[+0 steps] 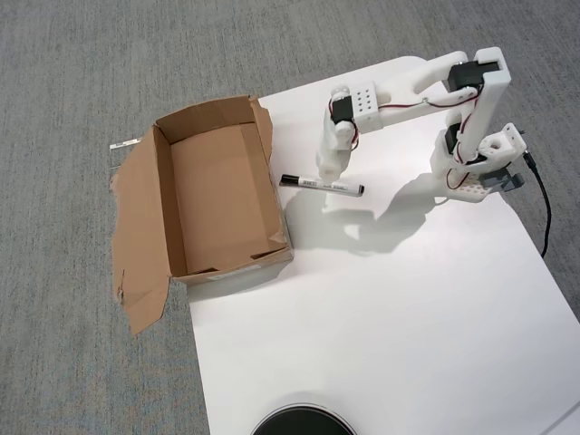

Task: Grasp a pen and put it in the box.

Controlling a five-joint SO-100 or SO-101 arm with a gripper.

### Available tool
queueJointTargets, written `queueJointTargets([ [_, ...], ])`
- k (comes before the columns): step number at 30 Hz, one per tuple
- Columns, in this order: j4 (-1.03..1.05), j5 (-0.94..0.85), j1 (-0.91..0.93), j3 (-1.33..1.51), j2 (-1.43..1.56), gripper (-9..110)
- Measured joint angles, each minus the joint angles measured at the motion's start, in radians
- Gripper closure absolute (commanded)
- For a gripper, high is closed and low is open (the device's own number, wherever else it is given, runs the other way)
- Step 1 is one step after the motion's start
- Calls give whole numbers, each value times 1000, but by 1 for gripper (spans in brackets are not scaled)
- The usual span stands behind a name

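My gripper point(328, 169) hangs nose-down over the white table point(408, 308), its tip just above and slightly behind the middle of the pen point(322, 185). From overhead the fingers are foreshortened into one white lump, so I cannot tell whether they stand wide or narrow; I judge they are not yet around the barrel. The pen lies flat right beneath me, black cap pointing away toward the box point(217, 199), long axis roughly along my reach. That suits a pinch across the barrel near its middle, where it should lift level. Just beyond the cap the brown box sits with its open side up, its near wall almost touching the pen's tip, so the carry is short. Past the box its wide flap point(140, 236) juts out over the grey carpet point(72, 82).
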Motion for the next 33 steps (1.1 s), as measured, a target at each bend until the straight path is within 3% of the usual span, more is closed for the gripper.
queueJointTargets([
  [33, -3, 2, -48, -3, -127, 90],
])
